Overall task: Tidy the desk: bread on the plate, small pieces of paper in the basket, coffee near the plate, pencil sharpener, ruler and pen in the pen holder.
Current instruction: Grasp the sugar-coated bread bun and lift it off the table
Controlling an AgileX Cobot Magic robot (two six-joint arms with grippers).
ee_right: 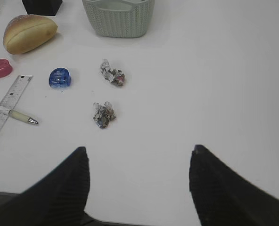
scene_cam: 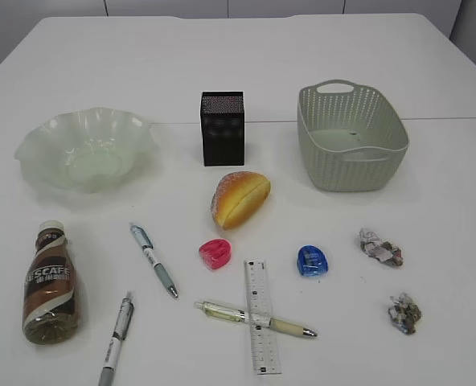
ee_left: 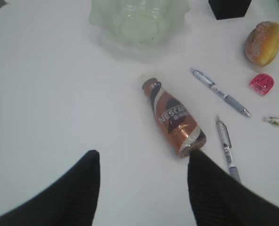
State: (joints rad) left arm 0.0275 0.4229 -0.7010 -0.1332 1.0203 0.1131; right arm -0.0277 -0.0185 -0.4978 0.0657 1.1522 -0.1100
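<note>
White and plain, the surface [scene_cam: 431, 72] carries everything. Far left, a ruffled translucent pale green glass plate [scene_cam: 85, 149] sits behind a brown Nescafe coffee bottle [scene_cam: 51, 283] lying flat. Three pens [scene_cam: 153, 260] lie nearby, one across a clear-white plastic ruler [scene_cam: 260, 315]. Mid-surface stand a black mesh pen holder [scene_cam: 222, 129], a golden-orange bread bun [scene_cam: 240, 198], and pink [scene_cam: 215, 252] and blue [scene_cam: 312, 260] sharpeners. Right: a grey-green perforated basket [scene_cam: 350, 137] and two crumpled paper scraps [scene_cam: 381, 247]. The left pincer [ee_left: 144, 183] and right pincer [ee_right: 139, 188] hang apart, empty.
</note>
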